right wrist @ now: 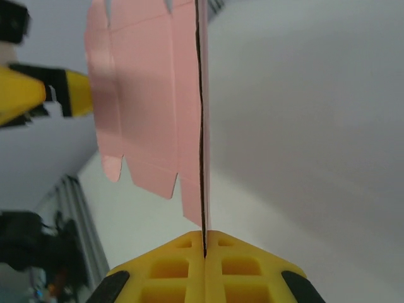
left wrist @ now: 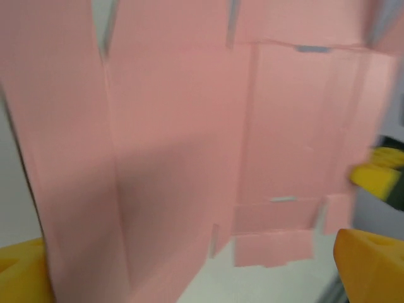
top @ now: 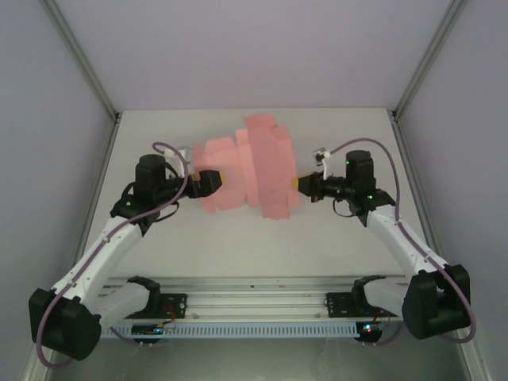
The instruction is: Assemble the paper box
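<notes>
In the clamped right pincer (right wrist: 204,236), paper box (top: 254,163); left pincer (top: 211,180) agape alongside

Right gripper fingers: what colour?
Yellow. The right gripper shows it best in the right wrist view.

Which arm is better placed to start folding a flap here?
Left, probably. The right gripper is shut on an edge of the pink sheet, anchoring it; the left gripper has its jaws apart at the opposite side, free to push.
</notes>
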{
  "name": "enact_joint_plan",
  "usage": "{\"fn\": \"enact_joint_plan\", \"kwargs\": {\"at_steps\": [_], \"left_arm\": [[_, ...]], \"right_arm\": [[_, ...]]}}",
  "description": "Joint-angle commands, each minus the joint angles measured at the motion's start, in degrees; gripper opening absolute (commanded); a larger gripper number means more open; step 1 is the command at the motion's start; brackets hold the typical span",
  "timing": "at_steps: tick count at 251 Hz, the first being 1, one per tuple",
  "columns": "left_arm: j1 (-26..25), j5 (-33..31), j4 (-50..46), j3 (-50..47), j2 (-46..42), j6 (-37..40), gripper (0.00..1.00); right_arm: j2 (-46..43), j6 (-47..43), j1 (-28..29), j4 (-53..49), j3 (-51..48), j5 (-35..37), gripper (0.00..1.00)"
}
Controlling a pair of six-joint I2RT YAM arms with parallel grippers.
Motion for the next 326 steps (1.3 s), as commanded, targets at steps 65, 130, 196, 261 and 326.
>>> {"fn": "enact_joint_plan", "kwargs": {"at_steps": [65,130,196,261,326], "left_arm": [[1.24,-8.26,-10.37,3.84,5.14,0.91,1.0],[1.28,-1.13,-7.88,12.0,15.43,2.8,1.0],[0.87,5.17,-4.34,16.31,23.09,5.43,1.0],[-1.26,4.97,-7.12,21.56,32.52,17.17,1.0],[-3.99,4.47,-6.19,22.47,37.38,20.05,1.0]], "right_arm": [[7.18,-29.24,10.23,-23.55,8.53,40.45,0.0],[6.45,-51.25,17.58,-7.12,3.52,54.38,0.0],[5.67,-59.81,23.75,5.52,-1.3,63.55,0.0],[6.0,-59.45,24.11,6.27,-1.87,61.41,0.0],[7.5,-59.31,24.12,6.21,-1.58,60.54,0.0]]}}
